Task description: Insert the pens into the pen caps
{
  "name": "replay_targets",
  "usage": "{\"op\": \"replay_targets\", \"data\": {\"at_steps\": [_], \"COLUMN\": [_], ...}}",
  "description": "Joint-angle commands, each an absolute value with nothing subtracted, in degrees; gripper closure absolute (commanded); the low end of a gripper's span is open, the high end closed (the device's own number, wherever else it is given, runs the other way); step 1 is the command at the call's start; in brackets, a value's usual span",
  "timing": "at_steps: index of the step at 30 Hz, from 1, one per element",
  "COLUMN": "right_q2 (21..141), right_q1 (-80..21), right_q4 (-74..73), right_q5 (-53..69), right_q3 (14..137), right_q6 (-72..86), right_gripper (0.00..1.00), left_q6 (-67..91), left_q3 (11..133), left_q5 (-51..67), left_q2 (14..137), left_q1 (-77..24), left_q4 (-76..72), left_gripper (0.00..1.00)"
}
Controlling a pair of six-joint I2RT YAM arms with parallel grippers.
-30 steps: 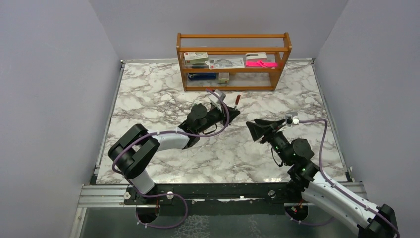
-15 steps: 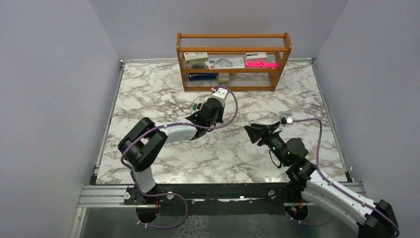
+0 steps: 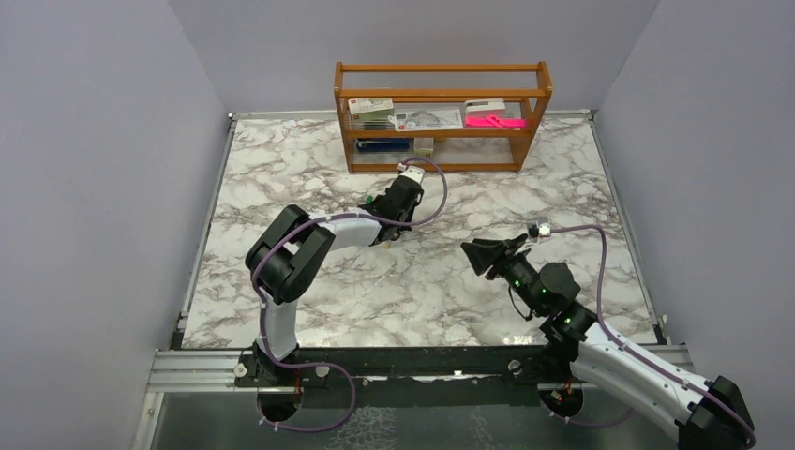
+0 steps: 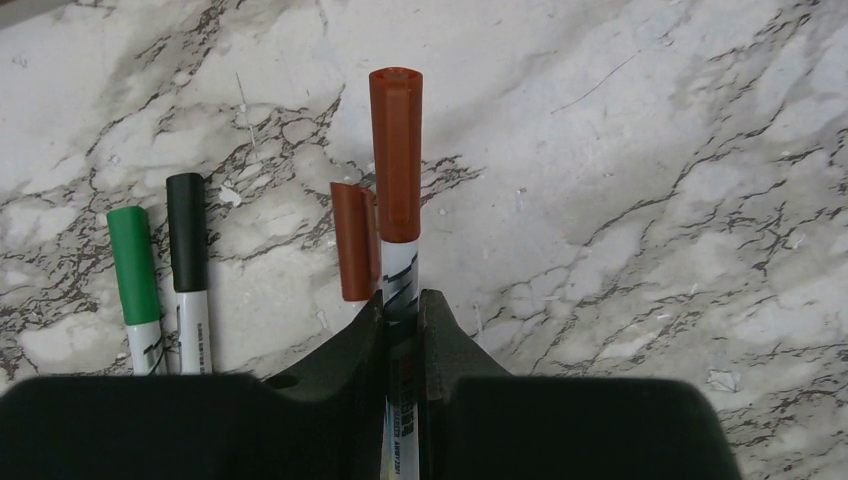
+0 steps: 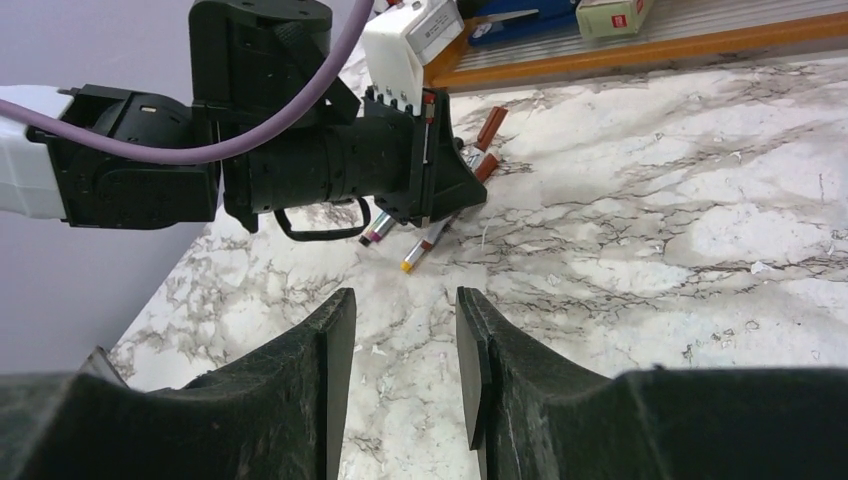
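At wrist level, left hand (image 4: 402,302) grips red-capped pen (image 4: 400,268).

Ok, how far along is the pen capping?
Done: the green-capped pen and black-capped pen lie capped side by side. In hand: the left gripper, jaws shut, holds a pen wearing a red-brown cap. Left: perhaps the second red-brown cap beside it; whether it has a pen is hidden.

You are working in a robotics lab test cell. Plain lilac-grey walls (image 3: 94,141) box in a marble-patterned worktop (image 3: 309,169). A left arm (image 3: 281,267) and a right arm (image 3: 637,370), both trailing purple cables, are bolted to an aluminium rail (image 3: 187,370) at the near edge. A small wooden rack (image 3: 441,94) of stationery stands at the back.
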State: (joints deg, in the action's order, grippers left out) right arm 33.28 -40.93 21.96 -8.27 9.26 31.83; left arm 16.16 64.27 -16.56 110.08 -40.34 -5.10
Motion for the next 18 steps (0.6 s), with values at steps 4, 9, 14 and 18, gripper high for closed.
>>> {"op": "replay_targets", "data": {"at_steps": [4, 9, 14, 18], "right_q2": [34.5, 35.56, 35.77, 35.77], "right_q1": [-41.22, -41.23, -41.22, -41.23], "right_q4": [22.42, 23.36, 23.47, 23.27], "right_q5": [-6.8, -6.47, -6.5, -6.76], "right_q3": [9.67, 9.67, 9.76, 9.53], "right_q6": [31.64, 31.69, 31.5, 31.47], "right_gripper": [0.6, 0.6, 0.6, 0.6], "left_q6": [16.61, 16.62, 16.51, 16.83], "left_q3": [65.81, 65.98, 66.02, 65.41], "left_q5": [-16.84, -16.22, -16.73, -17.51], "left_q2": [111.41, 110.69, 110.52, 109.67], "left_q1": [-40.25, -40.25, -40.08, -40.08], "left_q4": [-2.7, -3.05, -2.74, -2.98], "left_gripper": [0.82, 0.7, 0.54, 0.54]}}
